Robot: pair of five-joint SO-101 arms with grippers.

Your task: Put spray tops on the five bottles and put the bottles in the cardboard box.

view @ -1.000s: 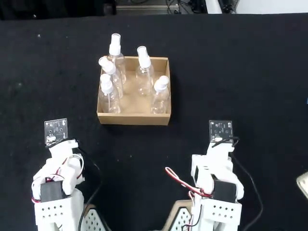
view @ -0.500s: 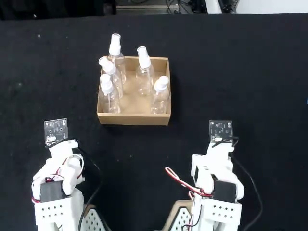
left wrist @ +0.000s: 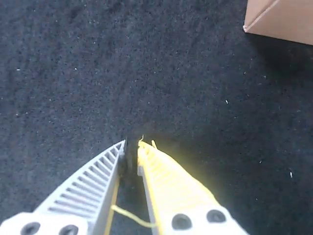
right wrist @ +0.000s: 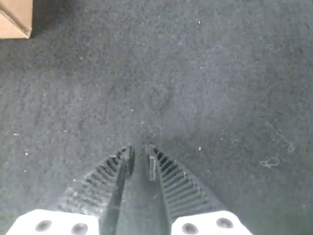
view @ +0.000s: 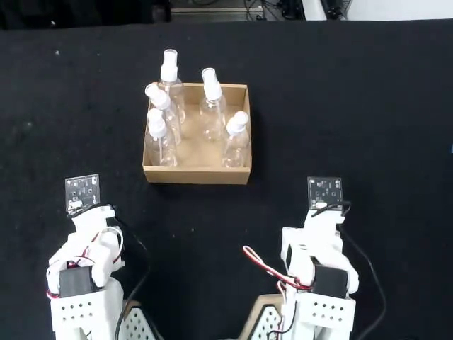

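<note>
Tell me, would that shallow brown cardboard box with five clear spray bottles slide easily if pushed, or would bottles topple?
The shallow brown cardboard box would probably drag rather than glide: it sits on a black cloth-like tabletop. The five clear spray bottles stand taller than its low walls and look empty, so a sharp push may tip them.

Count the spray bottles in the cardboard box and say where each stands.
5, all capped, in the cardboard box: far-left bottle, mid-left bottle, near-left bottle, far-right bottle, near-right bottle. None looks hidden.
</note>
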